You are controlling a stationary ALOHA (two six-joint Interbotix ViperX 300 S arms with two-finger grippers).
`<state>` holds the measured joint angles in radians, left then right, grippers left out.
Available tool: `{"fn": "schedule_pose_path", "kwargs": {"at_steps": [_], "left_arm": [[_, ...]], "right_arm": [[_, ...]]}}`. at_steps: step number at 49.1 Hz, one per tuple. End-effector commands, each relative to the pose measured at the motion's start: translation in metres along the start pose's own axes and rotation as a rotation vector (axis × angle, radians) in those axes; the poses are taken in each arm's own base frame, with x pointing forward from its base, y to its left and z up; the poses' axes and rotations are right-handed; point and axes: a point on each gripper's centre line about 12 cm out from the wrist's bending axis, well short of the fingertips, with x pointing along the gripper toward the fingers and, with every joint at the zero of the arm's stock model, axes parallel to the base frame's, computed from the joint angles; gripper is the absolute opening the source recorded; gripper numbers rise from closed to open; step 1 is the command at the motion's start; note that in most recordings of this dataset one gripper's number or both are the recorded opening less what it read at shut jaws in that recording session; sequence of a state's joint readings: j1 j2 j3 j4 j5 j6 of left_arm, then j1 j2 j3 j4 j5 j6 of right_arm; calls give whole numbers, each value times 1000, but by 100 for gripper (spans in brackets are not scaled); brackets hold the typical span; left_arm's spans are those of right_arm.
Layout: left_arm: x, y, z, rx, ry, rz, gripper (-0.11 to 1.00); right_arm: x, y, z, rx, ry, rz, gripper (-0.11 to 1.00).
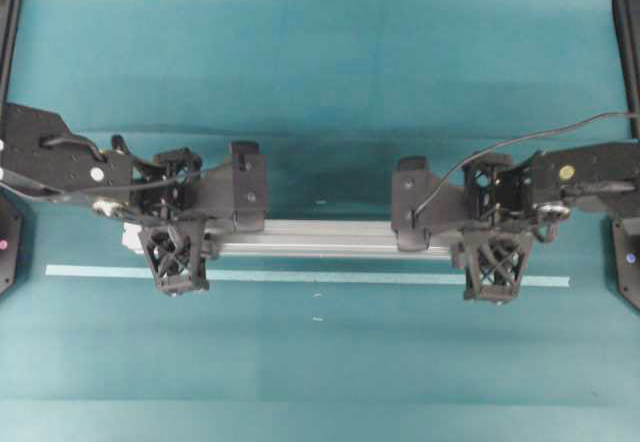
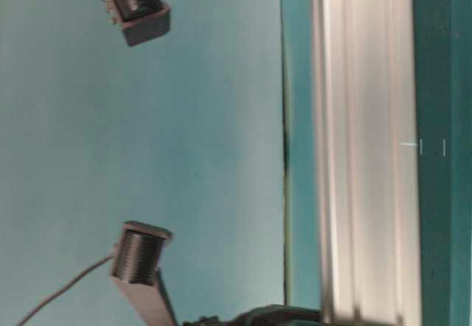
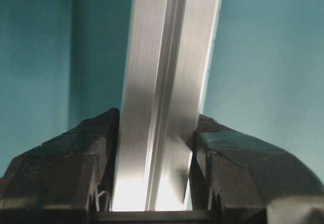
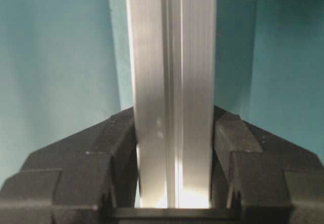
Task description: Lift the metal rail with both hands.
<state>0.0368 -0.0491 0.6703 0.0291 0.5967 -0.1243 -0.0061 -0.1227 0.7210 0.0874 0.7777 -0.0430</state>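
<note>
Metal rail lies long and straight across the middle of the teal table, just behind a thin pale tape strip. From above, the left gripper sits at the rail's left end. In the left wrist view, its two black fingers press on both sides of the silver bar, pinching it. Going right, the bare middle of the rail shows its long grooves. Then comes the right gripper near the rail's right end. In the right wrist view, its fingers also squeeze the rail from both sides. The low side view shows the rail up close and shiny. I cannot tell if it touches the table.
</note>
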Motion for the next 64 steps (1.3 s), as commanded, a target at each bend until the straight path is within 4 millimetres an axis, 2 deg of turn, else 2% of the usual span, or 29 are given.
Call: {"fn": "schedule_pose_path", "kwargs": {"at_steps": [1,30,64], "left_arm": [[1,0,2,-46,-15,-3,31],[18,-3,2,-38,-4,-5,31],[24,-8,-3,-23,6,-10,31]], "right_arm": [[4,9,2,-27,-11,11,37],[29,12,1,-32,-16,8,37],[41,11,2,-28,-14,5,37]]}}
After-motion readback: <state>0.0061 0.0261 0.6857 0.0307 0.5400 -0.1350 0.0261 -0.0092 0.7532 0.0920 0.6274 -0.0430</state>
